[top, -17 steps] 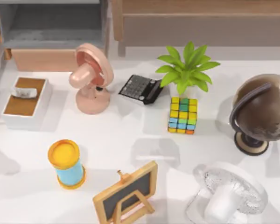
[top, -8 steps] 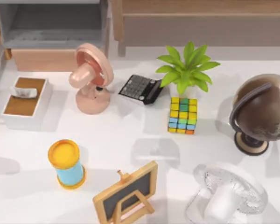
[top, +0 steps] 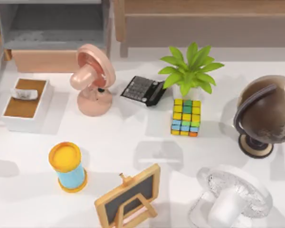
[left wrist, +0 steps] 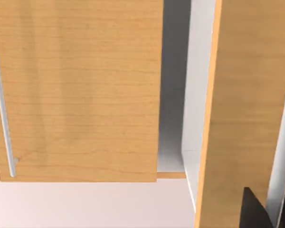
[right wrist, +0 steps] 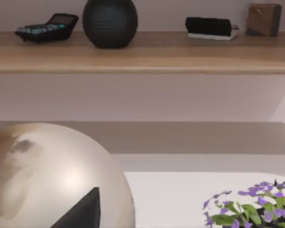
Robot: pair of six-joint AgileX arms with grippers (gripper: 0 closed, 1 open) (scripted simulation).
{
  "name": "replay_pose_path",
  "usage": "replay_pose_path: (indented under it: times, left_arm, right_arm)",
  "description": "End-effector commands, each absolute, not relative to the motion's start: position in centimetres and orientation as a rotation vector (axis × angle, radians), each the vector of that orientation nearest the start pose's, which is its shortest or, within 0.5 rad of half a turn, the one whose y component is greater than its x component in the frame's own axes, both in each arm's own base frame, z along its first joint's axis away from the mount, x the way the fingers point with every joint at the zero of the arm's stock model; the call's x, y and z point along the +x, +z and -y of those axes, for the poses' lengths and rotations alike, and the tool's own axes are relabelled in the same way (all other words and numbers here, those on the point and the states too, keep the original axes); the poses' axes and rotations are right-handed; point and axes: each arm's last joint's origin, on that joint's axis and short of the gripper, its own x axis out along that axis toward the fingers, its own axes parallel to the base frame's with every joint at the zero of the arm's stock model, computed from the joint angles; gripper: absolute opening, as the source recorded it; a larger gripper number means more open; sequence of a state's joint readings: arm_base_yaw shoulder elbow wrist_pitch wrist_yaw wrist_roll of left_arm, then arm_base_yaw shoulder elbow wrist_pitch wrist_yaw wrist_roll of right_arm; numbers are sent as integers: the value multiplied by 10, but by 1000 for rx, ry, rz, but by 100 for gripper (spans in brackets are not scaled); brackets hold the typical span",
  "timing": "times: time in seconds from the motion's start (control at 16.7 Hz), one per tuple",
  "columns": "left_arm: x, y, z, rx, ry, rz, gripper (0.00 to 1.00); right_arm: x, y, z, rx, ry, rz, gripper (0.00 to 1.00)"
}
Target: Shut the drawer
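White bench [top: 133, 137] runs from the near edge, where a small chalkboard easel [top: 128, 195] and a white fan [top: 233, 199] stand, with a yellow-lidded cylinder [top: 66, 166] to their left. Farther in come a colour cube [top: 185, 117], a calculator [top: 143, 90], a green plant [top: 190, 69], a globe [top: 266, 114] at the right, a pink fan [top: 92, 80], and a white box with a brown top [top: 26, 104] at the left.

Farthest back on the left stands an open, grey-floored compartment of the cabinet [top: 47, 61], its peach-wood base just behind the pink fan; the drawer is pulled out at the right of my left wrist view, its front panel and handle at my left gripper. A closing push would go square onto the panel.

In my left wrist view, wood panels [left wrist: 80, 90] fill the frame closely, and a dark tip of the fingers [left wrist: 254, 211] shows at the edge; I cannot tell how wide they stand. In my right wrist view another dark tip [right wrist: 80, 211] lies against the globe; again I cannot tell. I judge the left arm the nearer to the drawer.
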State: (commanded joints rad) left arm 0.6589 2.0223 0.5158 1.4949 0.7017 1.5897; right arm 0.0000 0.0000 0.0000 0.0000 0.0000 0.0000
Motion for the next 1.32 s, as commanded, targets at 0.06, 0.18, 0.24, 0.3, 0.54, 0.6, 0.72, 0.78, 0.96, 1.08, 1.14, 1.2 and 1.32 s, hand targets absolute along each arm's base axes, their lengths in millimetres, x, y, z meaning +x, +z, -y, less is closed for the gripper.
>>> replay_pose_path:
  times: [0.06,0.18,0.24,0.3,0.54,0.6,0.72,0.78,0.96,1.08,1.14,1.2,1.32]
  left_arm:
    - [254,95,-174,1571,-16,16,0]
    - [254,91,-174,1555,-26,1,0]
    - [254,91,-175,1554,-26,-1,0]
    - [258,90,-176,1552,-24,-6,0]
    - [294,90,-176,1553,-25,-2,0]
    - [304,91,-175,1556,-24,2,0]
    - [316,91,-173,1556,-26,2,0]
    - [317,91,-173,1555,-26,1,0]
    - [315,90,-175,1550,-27,-8,0]
    - [319,89,-176,1543,-27,-16,0]
    - [324,87,-176,1539,-29,-20,0]
    - [331,87,-176,1538,-30,-20,0]
    - [350,90,-176,1548,-24,-9,0]
  right_arm:
    - [106,160,1,0,0,0,100]
    - [106,160,1,0,0,0,100]
    - [106,160,1,0,0,0,100]
    - [106,160,1,0,0,0,100]
    - [106,160,1,0,0,0,100]
    - [106,160,1,0,0,0,100]
    - [106,160,1,0,0,0,100]
    - [106,160,1,0,0,0,100]
    - [106,160,1,0,0,0,100]
    - [106,160,1,0,0,0,100]
    - [106,160,1,0,0,0,100]
    - [106,160,1,0,0,0,100]
    - [106,160,1,0,0,0,100]
